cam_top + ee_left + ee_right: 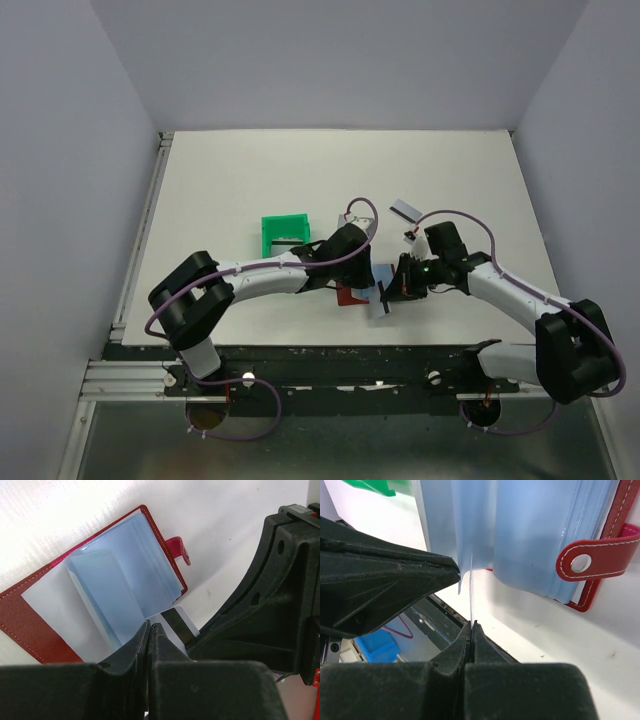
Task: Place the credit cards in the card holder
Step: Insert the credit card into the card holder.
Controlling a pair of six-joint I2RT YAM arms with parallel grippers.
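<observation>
Right wrist view: your right gripper [471, 626] is clamped on a credit card [177, 622] held edge-on, its far edge meeting the light blue sleeves of the open card holder [535, 530] just beyond the fingertips. Your left gripper [149, 628] pinches one sleeve edge, just beside the card.

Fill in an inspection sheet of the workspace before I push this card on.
Surface: white table, no spills seen.
Job's things: card holder lies open, blue sleeves up; held card at the sleeves, cannot tell whether it is inserted; loose card farther back.
Clutter: green tray left of the holder.
Grippers: left gripper shut on a holder sleeve; right gripper shut on the held card.
Cables: purple cables loop off both arms.
Surroundings: pale walls; a blue bin beyond the table's edge.
</observation>
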